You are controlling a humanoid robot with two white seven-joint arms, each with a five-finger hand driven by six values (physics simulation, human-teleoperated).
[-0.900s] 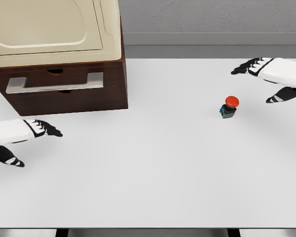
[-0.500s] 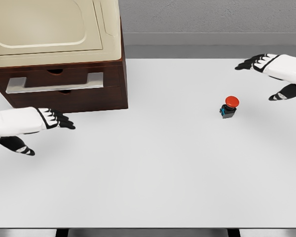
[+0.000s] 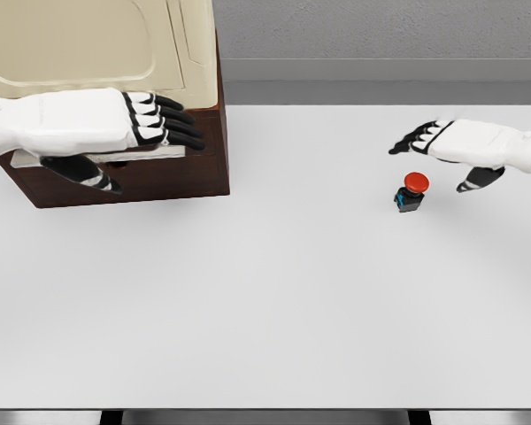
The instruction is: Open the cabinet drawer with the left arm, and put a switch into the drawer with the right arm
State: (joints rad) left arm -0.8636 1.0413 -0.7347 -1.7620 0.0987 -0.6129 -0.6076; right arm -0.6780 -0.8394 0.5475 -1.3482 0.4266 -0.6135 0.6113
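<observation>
A dark wooden cabinet (image 3: pixel 173 177) with a cream top stands at the table's back left. Its drawer front and silver handle are mostly hidden behind my left hand (image 3: pixel 150 142), which hovers in front of them with fingers spread, holding nothing. The switch (image 3: pixel 411 191), a small dark block with a red round button, sits on the table at the right. My right hand (image 3: pixel 438 155) floats just above and behind the switch, fingers relaxed and open, apart from it.
The white table (image 3: pixel 274 301) stretches wide in front of the cabinet and switch. Its back edge meets a grey wall; its front edge runs along the bottom of the view.
My left hand has risen from the table's left edge up to the drawer front. My right hand has moved left and down toward the switch.
</observation>
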